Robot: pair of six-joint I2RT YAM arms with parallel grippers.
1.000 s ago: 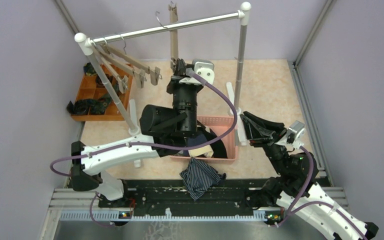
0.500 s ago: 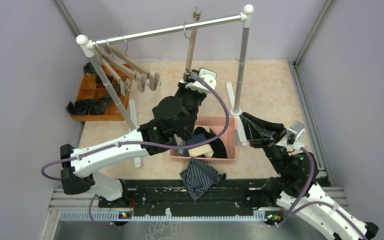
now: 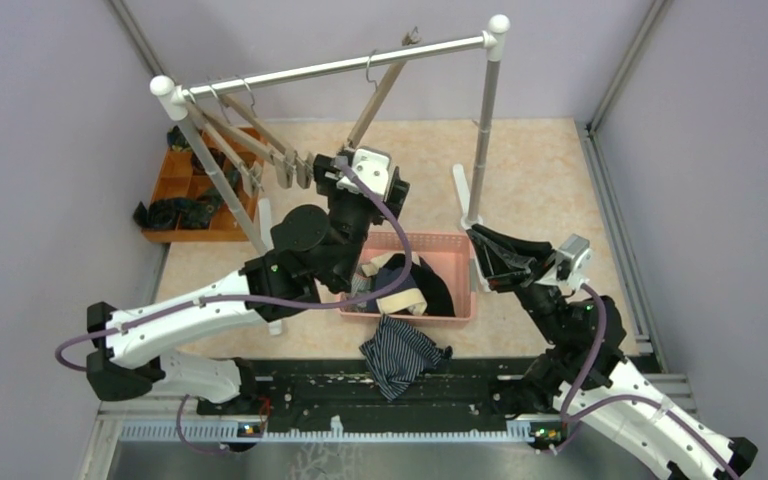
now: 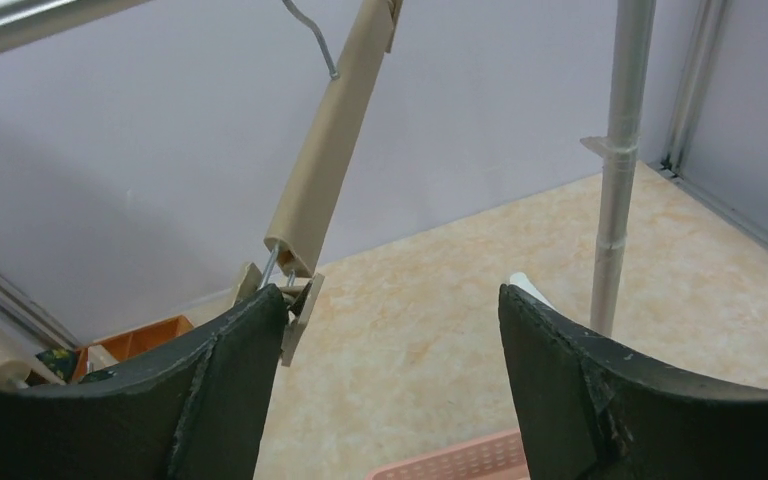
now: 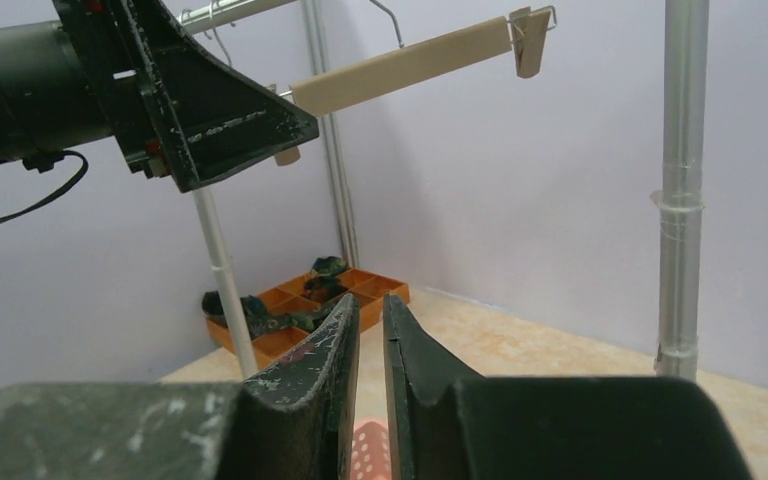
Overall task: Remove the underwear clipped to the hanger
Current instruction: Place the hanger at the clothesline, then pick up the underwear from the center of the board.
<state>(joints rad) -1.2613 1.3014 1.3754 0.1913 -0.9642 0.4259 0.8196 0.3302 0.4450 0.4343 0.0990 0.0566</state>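
Though open, left gripper (image 4: 392,300) beside hanger (image 4: 325,150).

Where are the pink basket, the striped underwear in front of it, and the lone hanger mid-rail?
pink basket (image 3: 463,285), top view, right wall.
striped underwear (image 3: 400,355), top view, middle of the cloth.
lone hanger (image 3: 377,95), top view, middle of the bar.

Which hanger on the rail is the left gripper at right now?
The lone slanted hanger hooked right of the rail's middle; its lower clip is beside the open left gripper. The other hangers hang bunched at the left end.
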